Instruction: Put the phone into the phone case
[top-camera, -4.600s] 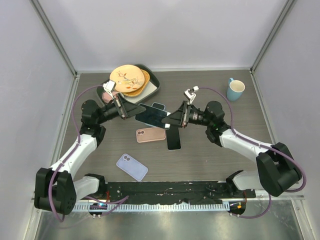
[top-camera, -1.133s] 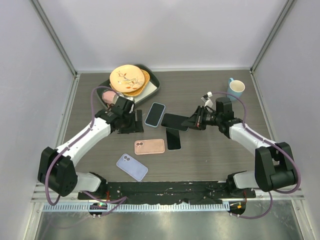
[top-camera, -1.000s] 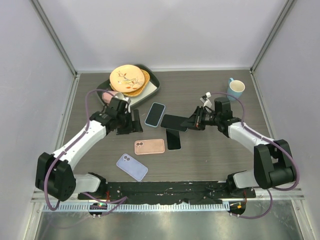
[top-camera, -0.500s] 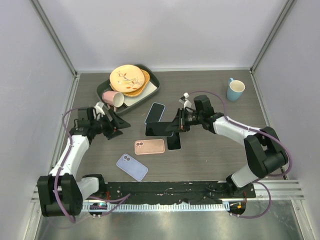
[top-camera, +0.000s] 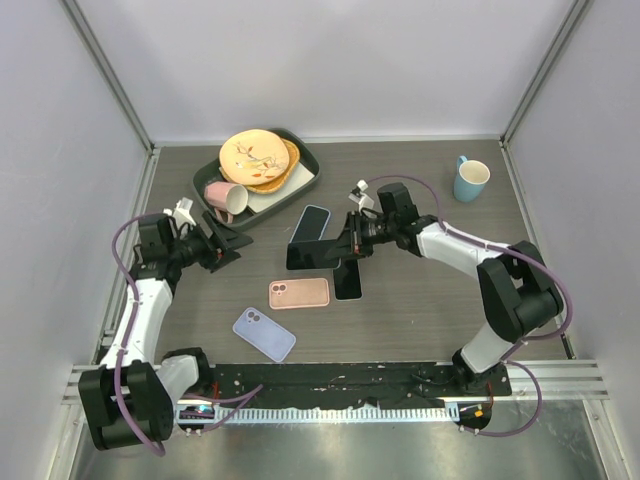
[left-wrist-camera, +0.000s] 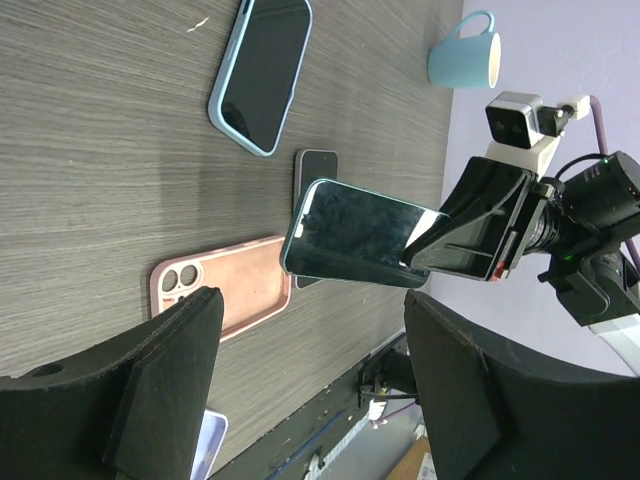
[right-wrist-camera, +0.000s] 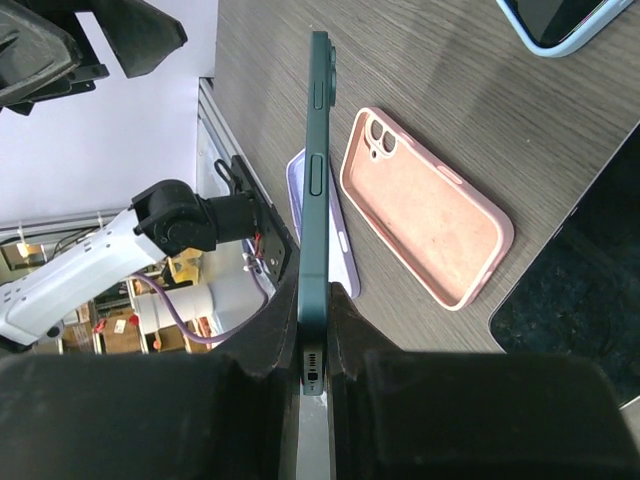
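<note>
The phone (right-wrist-camera: 319, 150), end-pinched in the right gripper (right-wrist-camera: 314, 310)
Stiff, slick, apt to pivot; long edges would hold surer; left gripper (left-wrist-camera: 312, 330) gapes empty

Bright, even overhead light with soft shadows and sharp focus.

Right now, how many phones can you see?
3: dark green phone held in the right fingers, black phone lying beneath it, blue-cased phone beyond. The lavender case may hide another.
</note>
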